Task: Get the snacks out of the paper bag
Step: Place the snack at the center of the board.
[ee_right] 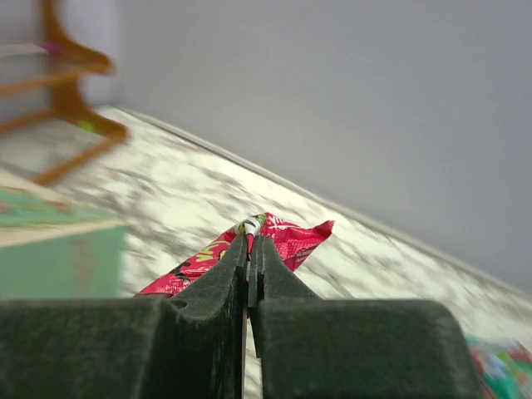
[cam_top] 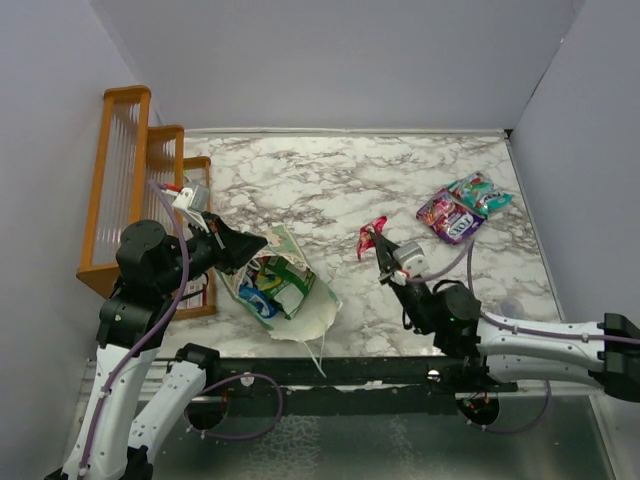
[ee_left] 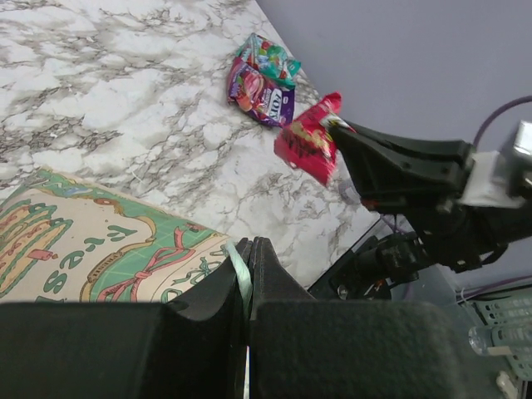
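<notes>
The mint-green paper bag (cam_top: 285, 285) stands upright on the marble table, mouth upward, with green, blue and white snack packets (cam_top: 270, 280) showing inside. My left gripper (cam_top: 240, 247) is shut on the bag's upper edge; the thin green paper (ee_left: 240, 274) is pinched between its jaws. My right gripper (cam_top: 378, 243) is shut on a red snack packet (cam_top: 371, 234), held above the table to the right of the bag; the red packet (ee_right: 283, 241) sticks out past the fingertips. A teal packet (cam_top: 480, 192) and a pink-purple packet (cam_top: 449, 217) lie at the far right.
An orange wooden rack (cam_top: 140, 190) stands along the left wall behind my left arm. A small translucent disc (cam_top: 508, 306) lies near the right arm. White walls close the table on three sides.
</notes>
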Available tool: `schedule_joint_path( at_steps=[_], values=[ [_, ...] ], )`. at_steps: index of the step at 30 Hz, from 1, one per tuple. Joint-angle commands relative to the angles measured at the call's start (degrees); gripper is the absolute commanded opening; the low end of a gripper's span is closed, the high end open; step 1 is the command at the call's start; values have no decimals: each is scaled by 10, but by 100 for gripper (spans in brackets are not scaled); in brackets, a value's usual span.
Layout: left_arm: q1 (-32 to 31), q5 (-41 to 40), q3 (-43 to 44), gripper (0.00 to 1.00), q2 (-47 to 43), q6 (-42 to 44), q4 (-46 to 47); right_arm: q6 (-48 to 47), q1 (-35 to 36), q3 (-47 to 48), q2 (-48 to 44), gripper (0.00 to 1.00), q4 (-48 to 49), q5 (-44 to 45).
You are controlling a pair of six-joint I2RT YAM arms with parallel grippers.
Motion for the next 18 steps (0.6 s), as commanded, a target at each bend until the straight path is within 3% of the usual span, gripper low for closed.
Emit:
schedule_joint_path(
  at_steps=[1, 2, 4, 8, 13, 18],
  values=[
    [0, -12, 9, 0, 8, 11, 7, 145, -139, 15, 36, 1, -27, 81],
    [0, -11, 10, 0, 10, 11, 8, 219, -188, 27, 42, 1, -103, 37],
    [0, -10, 9, 0, 13, 12, 12, 305, -258, 33, 67, 1, -140, -4],
    [0, -7, 5, 0, 14, 9, 18, 376, -352, 49, 157, 2, -113, -41],
    [0, -5, 7, 0, 17, 12, 12, 476, -469, 113, 284, 1, -114, -151],
    [0, -6, 11, 0, 16, 15, 6, 494, -561, 199, 430, 1, -72, -242]
  ],
)
